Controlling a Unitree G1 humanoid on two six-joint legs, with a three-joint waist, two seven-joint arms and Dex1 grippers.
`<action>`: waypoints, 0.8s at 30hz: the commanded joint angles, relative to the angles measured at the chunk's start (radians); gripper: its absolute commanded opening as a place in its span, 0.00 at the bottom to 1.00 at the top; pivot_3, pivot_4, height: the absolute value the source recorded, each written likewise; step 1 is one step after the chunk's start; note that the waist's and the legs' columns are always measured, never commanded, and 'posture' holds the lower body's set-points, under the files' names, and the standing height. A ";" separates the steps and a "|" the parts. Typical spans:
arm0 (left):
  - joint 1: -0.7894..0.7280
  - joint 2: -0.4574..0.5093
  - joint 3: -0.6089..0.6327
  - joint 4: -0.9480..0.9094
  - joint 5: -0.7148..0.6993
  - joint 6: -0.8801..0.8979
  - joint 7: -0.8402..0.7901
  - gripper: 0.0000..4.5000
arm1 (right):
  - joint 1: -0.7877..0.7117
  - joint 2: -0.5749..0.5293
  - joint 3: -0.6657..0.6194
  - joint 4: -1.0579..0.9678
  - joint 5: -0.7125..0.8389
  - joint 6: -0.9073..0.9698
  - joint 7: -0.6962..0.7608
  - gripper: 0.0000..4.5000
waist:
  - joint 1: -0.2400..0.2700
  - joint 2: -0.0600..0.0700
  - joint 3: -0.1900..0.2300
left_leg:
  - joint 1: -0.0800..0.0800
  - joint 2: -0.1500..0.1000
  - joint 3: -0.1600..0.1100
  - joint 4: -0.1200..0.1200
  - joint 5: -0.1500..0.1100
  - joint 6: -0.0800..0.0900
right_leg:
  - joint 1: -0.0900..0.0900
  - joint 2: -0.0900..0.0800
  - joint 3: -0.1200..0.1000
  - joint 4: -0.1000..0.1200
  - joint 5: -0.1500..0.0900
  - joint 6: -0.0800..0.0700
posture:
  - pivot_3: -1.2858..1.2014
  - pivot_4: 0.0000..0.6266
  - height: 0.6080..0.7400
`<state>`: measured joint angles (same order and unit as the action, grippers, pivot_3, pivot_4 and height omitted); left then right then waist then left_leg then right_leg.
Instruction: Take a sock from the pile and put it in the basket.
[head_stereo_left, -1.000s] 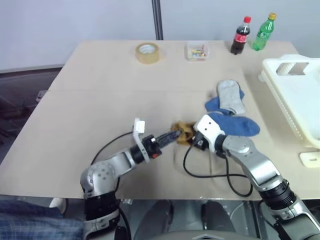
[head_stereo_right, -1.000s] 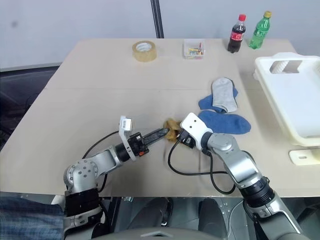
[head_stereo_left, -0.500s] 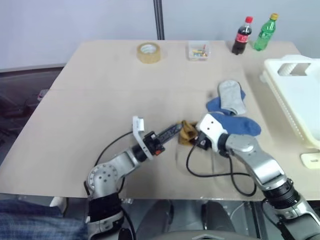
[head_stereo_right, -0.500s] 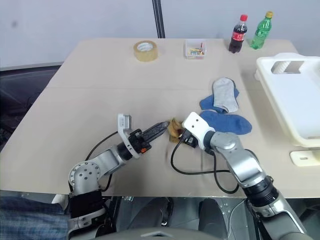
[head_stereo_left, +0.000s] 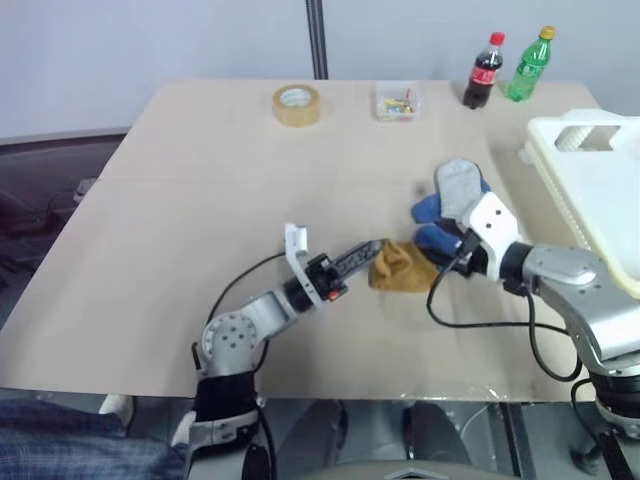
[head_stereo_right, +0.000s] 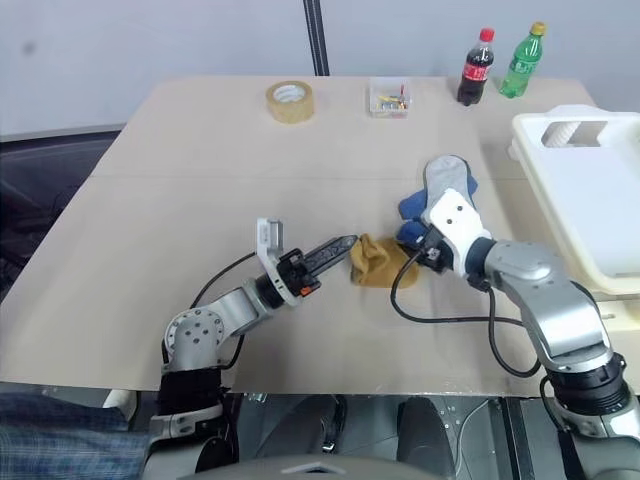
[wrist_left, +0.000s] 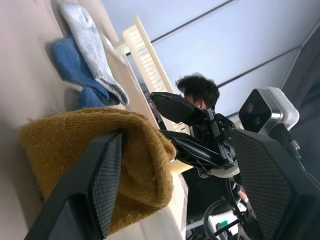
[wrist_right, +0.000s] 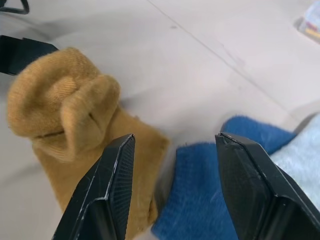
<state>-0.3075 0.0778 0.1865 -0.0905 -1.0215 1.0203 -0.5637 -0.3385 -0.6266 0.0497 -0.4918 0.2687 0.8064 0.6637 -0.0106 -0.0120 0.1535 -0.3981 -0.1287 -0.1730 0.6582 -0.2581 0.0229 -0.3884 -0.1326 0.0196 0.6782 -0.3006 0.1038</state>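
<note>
A wide tan table (head_stereo_left: 200, 200) is shown, carrying every object. At its right edge the white basket (head_stereo_left: 590, 190) is placed, ribbed along the side, with a rectangular handle cut-out at its far end; no sock is seen inside it. The pile is spread near the table's middle right: a grey sock (head_stereo_left: 458, 183) is laid over blue socks (head_stereo_left: 425, 212), and a yellow sock (head_stereo_left: 400, 268) is lain apart, nearer the front, crumpled at one end. The left gripper (head_stereo_left: 362, 260) is raised just above the table with its fingers parted wide; in the left wrist view one finger (wrist_left: 95, 185) is pressed against the folded yellow sock (wrist_left: 100, 150) and the other is held clear of it, so no grip is closed. The right gripper (wrist_right: 172, 190) is held over the gap between the yellow and blue socks, its fingers spread and empty. Along the far edge a tape roll (head_stereo_left: 296, 104), a small clear box (head_stereo_left: 395, 101), a cola bottle (head_stereo_left: 483, 70) and a green bottle (head_stereo_left: 527, 64) are set. A person's dark-haired head (wrist_left: 197, 92) is seen in the left wrist view beyond the basket.
</note>
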 joint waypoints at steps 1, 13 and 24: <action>-0.021 0.003 -0.035 0.013 0.008 -0.022 -0.039 0.80 | -0.031 0.045 -0.069 -0.063 0.088 0.035 -0.015 0.59 | -0.002 0.000 0.000 | 0.000 0.000 0.000 0.000 0.000 0.000 | 0.000 0.000 0.000 0.000 0.000 0.000 | 0.52 0.24 1.00; -0.059 -0.021 -0.081 0.130 0.048 -0.094 -0.145 0.80 | -0.010 0.176 0.025 0.026 0.116 -0.061 -0.033 0.59 | 0.000 0.000 0.000 | 0.000 0.000 0.000 0.000 0.000 0.000 | 0.000 0.000 0.000 0.000 0.000 0.000 | 0.52 0.24 1.00; -0.003 0.037 -0.047 0.026 -0.009 -0.073 -0.169 0.80 | 0.031 0.143 0.084 0.149 0.049 -0.061 -0.050 0.59 | -0.003 0.000 0.000 | 0.000 0.000 0.000 0.000 0.000 0.000 | -0.001 0.000 0.000 0.001 0.000 0.000 | 0.52 0.24 1.00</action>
<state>-0.3246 0.1043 0.1298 -0.0004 -0.9983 0.9461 -0.7184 -0.3087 -0.4728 0.1409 -0.3306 0.3187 0.7289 0.6212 -0.0140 -0.0118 0.1534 -0.3979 -0.1286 -0.1730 0.6584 -0.2580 0.0229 -0.3892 -0.1323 0.0203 0.6787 -0.3006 0.1039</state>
